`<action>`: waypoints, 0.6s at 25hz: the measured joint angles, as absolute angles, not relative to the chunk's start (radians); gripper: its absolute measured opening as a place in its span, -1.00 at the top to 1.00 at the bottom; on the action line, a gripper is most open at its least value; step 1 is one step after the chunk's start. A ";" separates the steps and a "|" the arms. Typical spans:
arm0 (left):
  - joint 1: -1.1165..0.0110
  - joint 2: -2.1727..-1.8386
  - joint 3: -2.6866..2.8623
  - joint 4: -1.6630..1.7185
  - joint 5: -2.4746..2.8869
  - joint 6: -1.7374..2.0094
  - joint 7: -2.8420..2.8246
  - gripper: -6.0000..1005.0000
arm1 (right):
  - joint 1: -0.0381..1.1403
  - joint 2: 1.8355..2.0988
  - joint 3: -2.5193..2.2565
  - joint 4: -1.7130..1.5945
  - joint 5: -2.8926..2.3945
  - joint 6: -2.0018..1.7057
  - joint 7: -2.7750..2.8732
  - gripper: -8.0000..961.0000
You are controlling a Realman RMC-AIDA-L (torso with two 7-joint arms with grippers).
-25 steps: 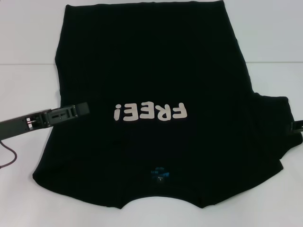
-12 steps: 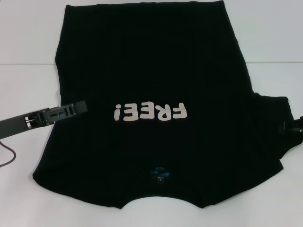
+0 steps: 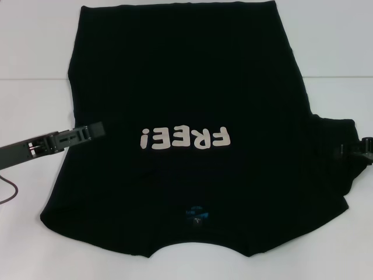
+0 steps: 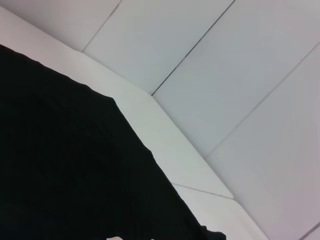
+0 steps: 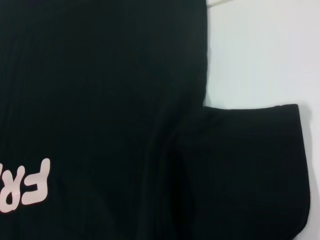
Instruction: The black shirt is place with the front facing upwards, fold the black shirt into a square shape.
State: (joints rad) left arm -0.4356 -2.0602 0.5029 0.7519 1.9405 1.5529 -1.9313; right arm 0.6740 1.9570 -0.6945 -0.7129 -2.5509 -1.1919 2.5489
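Note:
The black shirt (image 3: 186, 87) lies flat on the white table, front up, with its collar and blue neck label (image 3: 195, 214) nearest me. Its off-white "FREE!" lettering (image 3: 183, 138) reads upside down in the head view. One short sleeve (image 3: 332, 146) sticks out to the right; no sleeve sticks out on the left. My left gripper (image 3: 93, 130) reaches over the shirt's left edge beside the lettering. At the far right, my right gripper (image 3: 345, 151) is at the sleeve's outer edge. The right wrist view shows the shirt body (image 5: 100, 75) and that sleeve (image 5: 245, 165).
The white table (image 3: 35, 105) shows bare on both sides of the shirt. A thin dark cable (image 3: 9, 195) hangs below the left arm. In the left wrist view, the shirt (image 4: 65, 170) lies before the table's far corner and pale wall panels (image 4: 225, 75).
The left gripper has drawn back slightly to the left and away from me. The right gripper has come in from the right edge onto the sleeve's outer end.

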 joint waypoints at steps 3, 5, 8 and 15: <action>-0.436 -2.060 0.503 0.752 1.940 1.548 -1.931 -0.62 | 0.674 1.957 -0.697 -0.713 -2.551 -1.192 2.547 -0.39; -0.436 -2.060 0.503 0.752 1.940 1.548 -1.931 -0.62 | 0.674 1.957 -0.700 -0.710 -2.553 -1.192 2.548 -0.39; -0.436 -2.060 0.503 0.752 1.940 1.548 -1.931 -0.61 | 0.677 1.956 -0.701 -0.699 -2.561 -1.193 2.554 -0.39; -0.438 -2.060 0.503 0.752 1.932 1.548 -1.931 -0.61 | 0.675 1.951 -0.701 -0.696 -2.562 -1.193 2.556 -0.39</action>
